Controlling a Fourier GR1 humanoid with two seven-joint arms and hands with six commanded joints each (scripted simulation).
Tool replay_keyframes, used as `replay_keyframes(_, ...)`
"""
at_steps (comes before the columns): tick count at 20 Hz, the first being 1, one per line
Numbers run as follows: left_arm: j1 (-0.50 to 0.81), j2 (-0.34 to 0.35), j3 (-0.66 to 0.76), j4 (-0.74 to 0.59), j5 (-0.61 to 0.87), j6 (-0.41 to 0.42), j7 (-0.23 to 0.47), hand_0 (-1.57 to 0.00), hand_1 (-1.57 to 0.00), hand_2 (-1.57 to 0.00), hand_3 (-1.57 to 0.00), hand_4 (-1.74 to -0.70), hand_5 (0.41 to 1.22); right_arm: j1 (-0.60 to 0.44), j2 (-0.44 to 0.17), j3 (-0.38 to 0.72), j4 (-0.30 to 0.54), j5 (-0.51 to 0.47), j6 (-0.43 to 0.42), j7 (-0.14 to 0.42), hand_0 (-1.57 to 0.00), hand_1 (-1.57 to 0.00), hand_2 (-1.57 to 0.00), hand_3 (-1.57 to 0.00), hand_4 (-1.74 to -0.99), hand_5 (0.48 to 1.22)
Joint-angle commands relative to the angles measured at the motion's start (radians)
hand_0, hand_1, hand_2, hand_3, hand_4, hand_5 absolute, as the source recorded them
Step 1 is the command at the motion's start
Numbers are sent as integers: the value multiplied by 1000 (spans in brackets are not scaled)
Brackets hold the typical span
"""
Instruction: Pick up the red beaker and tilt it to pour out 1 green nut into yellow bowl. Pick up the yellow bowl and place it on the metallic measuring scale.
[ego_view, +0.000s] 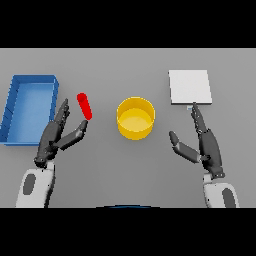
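Presently we list: a slim red cylindrical beaker (84, 106), smooth and matte, just beside the fingertips of our left hand (54, 137), which is spread and grasping nothing, seemingly set for a side pinch. A round yellow bowl (135, 117), glossy and thin-walled, sits mid-table between the hands as pouring target. A flat square pale metallic scale (189, 87) lies beyond our right hand (206, 145), likewise released. A blue rectangular plastic tray (14, 102) sits far left.
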Motion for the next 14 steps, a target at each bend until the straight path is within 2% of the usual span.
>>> replay_keyframes(1, -43, 2, 14, 47, -2, 6, 2, 1, 1, 1, 1, -1178, 648, -6, -3, -4, -7, -4, 1, 10, 1, 1, 1, 1, -1219, 626)
replay_keyframes(3, -99, 5, 25, 134, -16, 8, -32, 1, 1, 1, 1, -1176, 640, -12, -4, -3, -7, -3, 2, 26, 1, 1, 1, 1, -1225, 627)
replay_keyframes(7, -189, -2, 40, 248, -18, 5, -91, 1, 1, 1, 1, -1189, 641, -4, -8, -2, 0, -2, 10, 13, 1, 1, 1, 1, -1222, 626)
replay_keyframes(10, -257, -3, 41, 316, -43, 19, -88, 1, 1, 1, 1, -1201, 654, -10, 18, 7, 4, -2, 0, 26, 1, 1, 1, 1, -1229, 628)
replay_keyframes(12, -288, -3, 44, 355, -55, 30, -85, 1, 1, 1, 1, -1197, 661, 11, -5, -5, -10, -3, 2, 6, 1, 1, 1, 1, -1226, 631)
replay_keyframes(14, -334, -7, 50, 400, -65, 43, -81, 1, 1, 1, 1, -1196, 664, 11, 6, 3, -21, -4, 1, 17, 1, 1, 1, 1, -1233, 634)
